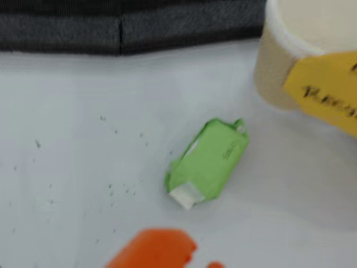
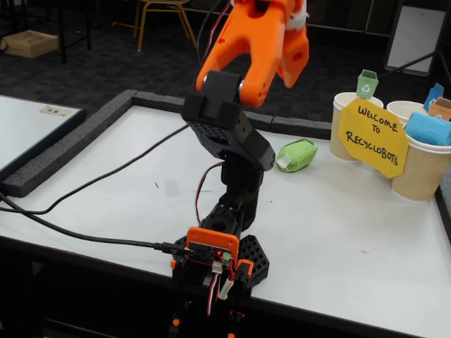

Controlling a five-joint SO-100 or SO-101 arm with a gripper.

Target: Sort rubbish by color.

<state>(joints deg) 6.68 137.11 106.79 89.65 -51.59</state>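
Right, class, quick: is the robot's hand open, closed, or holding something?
Hand: holding nothing; open or closed cannot be told, as only blurred orange tips show. The green paper wad lies free on the table.

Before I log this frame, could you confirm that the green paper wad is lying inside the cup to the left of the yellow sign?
Not quite: the green paper wad is lying on the white table, left of the cup and the yellow sign, not inside the cup. The fixed view shows this, and the wrist view agrees.
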